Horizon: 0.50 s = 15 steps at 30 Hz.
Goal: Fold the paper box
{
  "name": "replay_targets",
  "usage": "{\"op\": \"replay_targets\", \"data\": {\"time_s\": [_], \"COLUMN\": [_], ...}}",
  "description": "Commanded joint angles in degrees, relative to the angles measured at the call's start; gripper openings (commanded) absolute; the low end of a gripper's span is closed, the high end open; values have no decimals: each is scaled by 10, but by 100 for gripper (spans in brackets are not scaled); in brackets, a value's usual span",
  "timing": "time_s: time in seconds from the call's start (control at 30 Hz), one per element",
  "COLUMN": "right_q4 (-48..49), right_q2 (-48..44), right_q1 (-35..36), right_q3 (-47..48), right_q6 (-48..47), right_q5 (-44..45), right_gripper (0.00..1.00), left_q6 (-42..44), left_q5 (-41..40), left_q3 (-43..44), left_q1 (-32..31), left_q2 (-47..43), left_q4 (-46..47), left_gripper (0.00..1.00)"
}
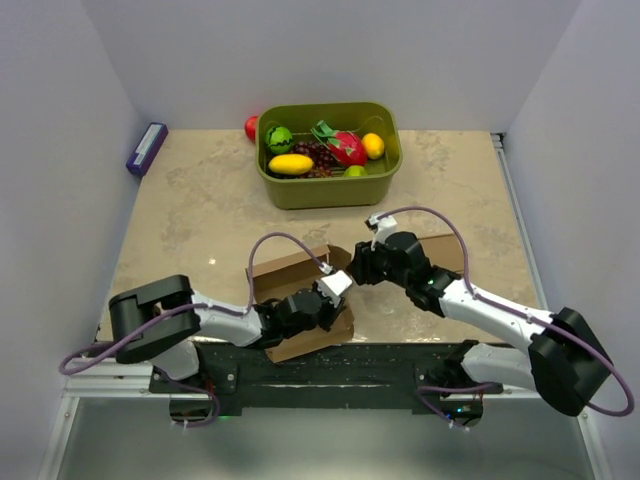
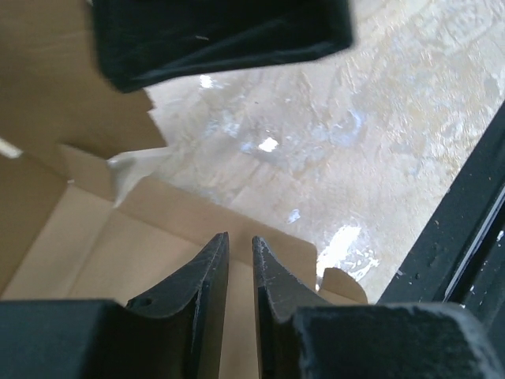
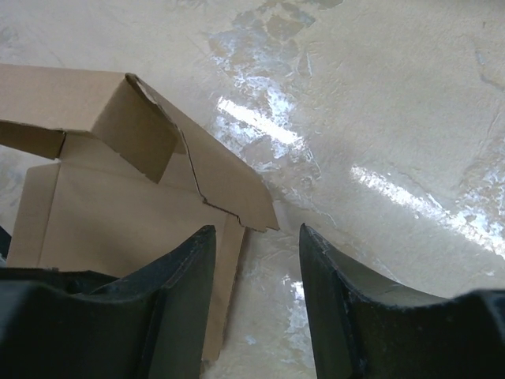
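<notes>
The paper box is a brown corrugated piece lying near the front of the table with its panels partly raised. My left gripper hangs over its right end. In the left wrist view the left gripper is open by a narrow gap above a box panel, with nothing pinched. My right gripper is just right of the box's far corner. The right wrist view shows that gripper open over bare table, a bent flap of the box beside its left finger.
At the back stands a green tub holding toy fruit, with a red item behind it. A purple object lies at the far left. Another brown cardboard piece sits behind the right arm. The black base rail runs along the near edge.
</notes>
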Motion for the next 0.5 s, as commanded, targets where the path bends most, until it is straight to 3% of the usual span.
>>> {"op": "replay_targets", "data": {"time_s": [0.0,0.23,0.33,0.37,0.47], "right_q4": [47,67,68,67,57], "right_q2": [24,43,43,42,38], "right_q1": [-1,-1,0,-1,1], "right_q3": [35,27,28,31,35], "right_q6": [-24,-24,-25,-24,-20], "right_q5": [-1,-3,-12,-13,-22], "right_gripper": [46,37,26,16,9], "left_q6": [-8,-7,-19,-23,-33], "left_q5": [32,34,26,16,-2], "left_q3": [27,25,26,25,24], "left_q1": [1,1,1,2,1], "left_q2": [45,111,129,130,119], "left_q4": [82,115,97,93,79], "left_gripper": [24,23,21,19,17]}}
